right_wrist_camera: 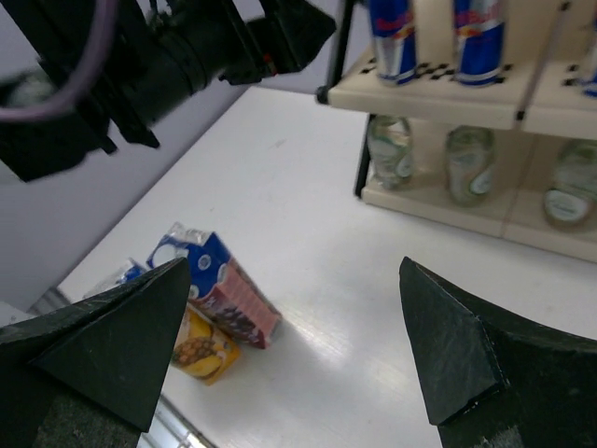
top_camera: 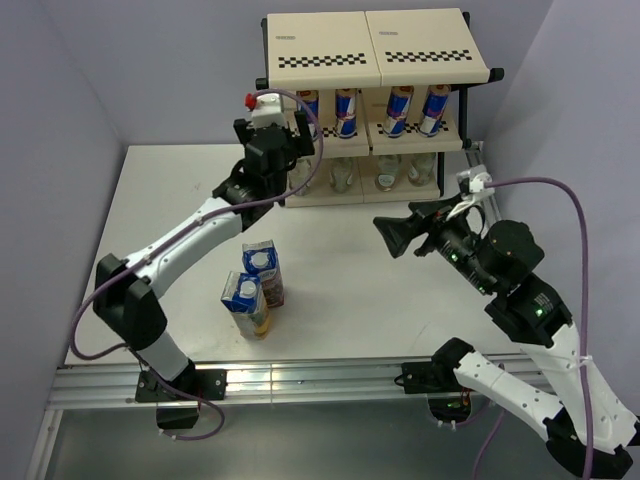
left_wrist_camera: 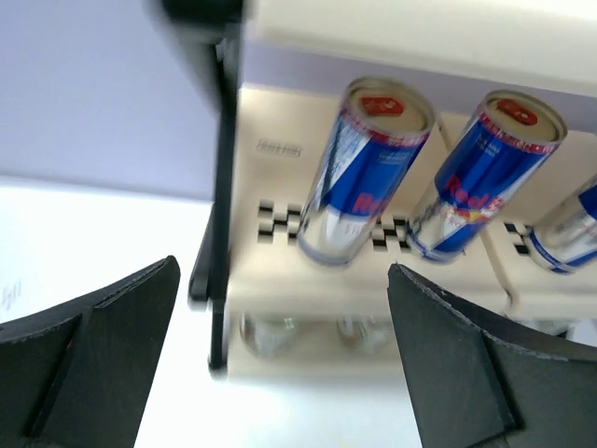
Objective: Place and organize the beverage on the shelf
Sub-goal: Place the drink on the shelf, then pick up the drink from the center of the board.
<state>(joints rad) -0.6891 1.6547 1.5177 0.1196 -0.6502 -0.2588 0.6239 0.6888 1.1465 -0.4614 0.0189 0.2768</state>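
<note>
Juice cartons (top_camera: 255,285) standing upright, nearer our left arm (top_camera: 190,235);
we are holding left pincer (top_camera: 292,150), right pincer (top_camera: 390,232) wide open, empty.

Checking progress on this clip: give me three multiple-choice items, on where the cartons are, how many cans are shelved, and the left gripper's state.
1. Where are the cartons?
A. top tier
B. on the table
C. bottom tier

2. How many cans stand on the shelf?
A. two
B. three
C. four

3. The left gripper is:
A. open, empty
B. shut on a can
C. shut on a bottle

Answers:
1 B: both stand on the table near the left arm.
2 C: four stand in the middle tier.
3 A: its fingers are apart, gripping nothing.
</note>
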